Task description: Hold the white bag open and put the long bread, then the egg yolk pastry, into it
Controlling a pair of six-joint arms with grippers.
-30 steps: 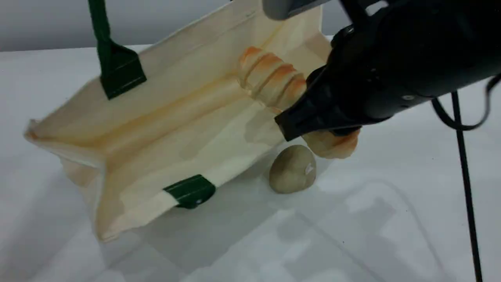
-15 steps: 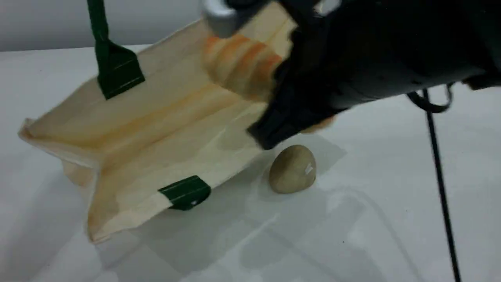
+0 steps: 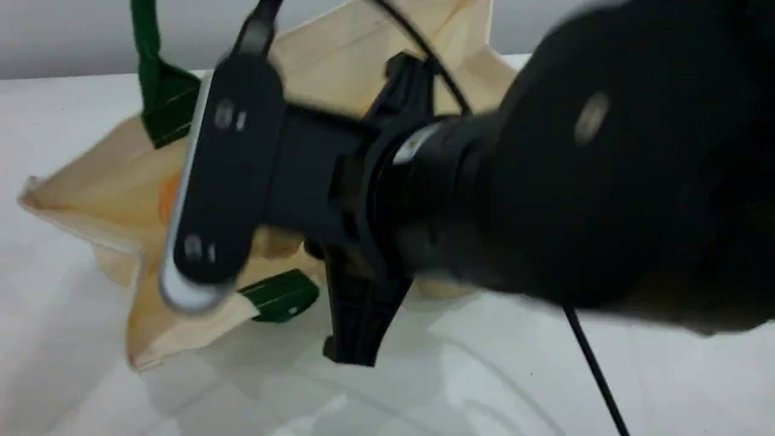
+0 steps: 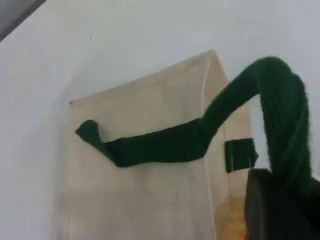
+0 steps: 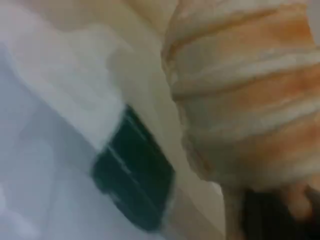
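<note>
Blurred right arm (image 3: 575, 200) across white bag (image 3: 91, 181)

One white bag (image 3: 85, 188), one long bread (image 5: 240, 100)

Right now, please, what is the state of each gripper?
Left gripper: closed, holding the dark green strap handle of the cream-white canvas bag.
Right gripper: closed, holding the striped golden-orange long bread.

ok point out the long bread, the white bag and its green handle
long bread (image 5: 245, 100) right wrist view, striped top
white bag (image 4: 145, 200) left wrist view, side panel
green handle (image 4: 155, 145) left wrist view, mid strap
</note>
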